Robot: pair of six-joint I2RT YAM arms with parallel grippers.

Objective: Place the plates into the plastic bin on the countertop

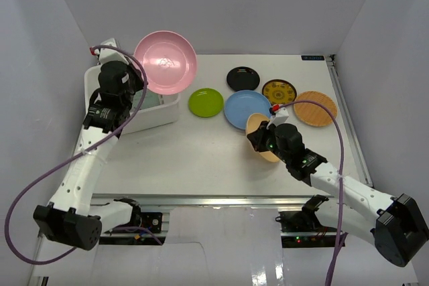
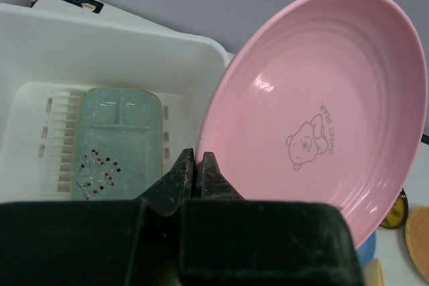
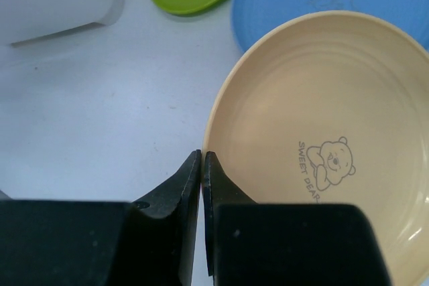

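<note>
Jaws on both arms are clenched. The left gripper pinches the rim of the round pink plastic plate, raised near the white plastic bin. The right gripper pinches the round tan plate, tilted over the counter. I think these plates are light, stiff and glossy, so a rim hold may slip.

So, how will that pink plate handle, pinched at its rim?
Likely stiff: the pink plate shows no sag with only the left pincer at its rim. Glossy, so probably slippery; it could pivot in that edge grip.
</note>
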